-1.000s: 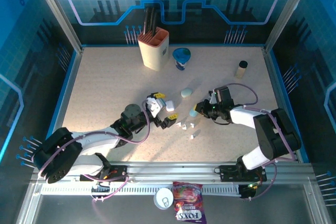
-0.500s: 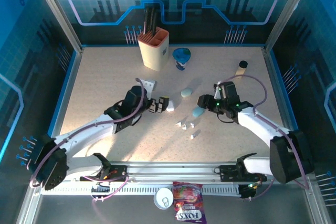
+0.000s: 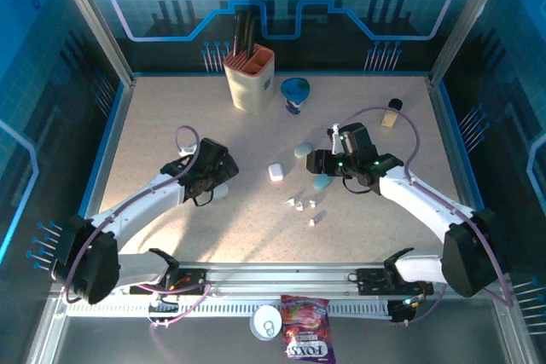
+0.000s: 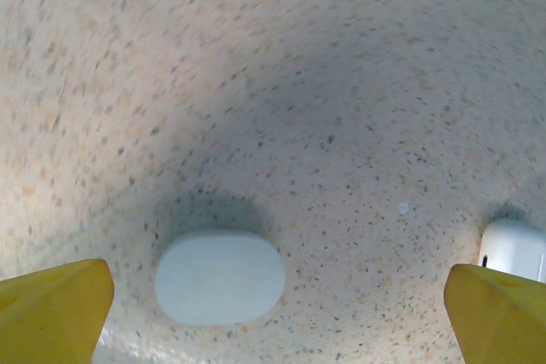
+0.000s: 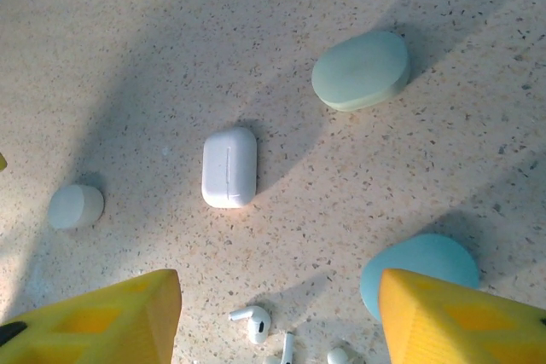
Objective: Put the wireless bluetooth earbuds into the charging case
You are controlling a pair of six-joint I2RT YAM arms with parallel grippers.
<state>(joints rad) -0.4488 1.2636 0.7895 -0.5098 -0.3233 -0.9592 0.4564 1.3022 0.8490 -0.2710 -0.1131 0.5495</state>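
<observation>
Earbuds, tiny, stemmed and white, lie loose on the speckled beige tabletop, not yet in any case. Near them sit a white rounded-rectangle charging case, apparently closed, a pale green pebble-shaped case and a teal pebble-shaped case. The right gripper hangs above the buds, jaws apart and holding nothing, seemingly placed to choose one. The left gripper, jaws wide, hovers above a pale oval case without touching it, probably to steady it.

Matt speckled tabletop; white case looks smooth, probably plastic.
</observation>
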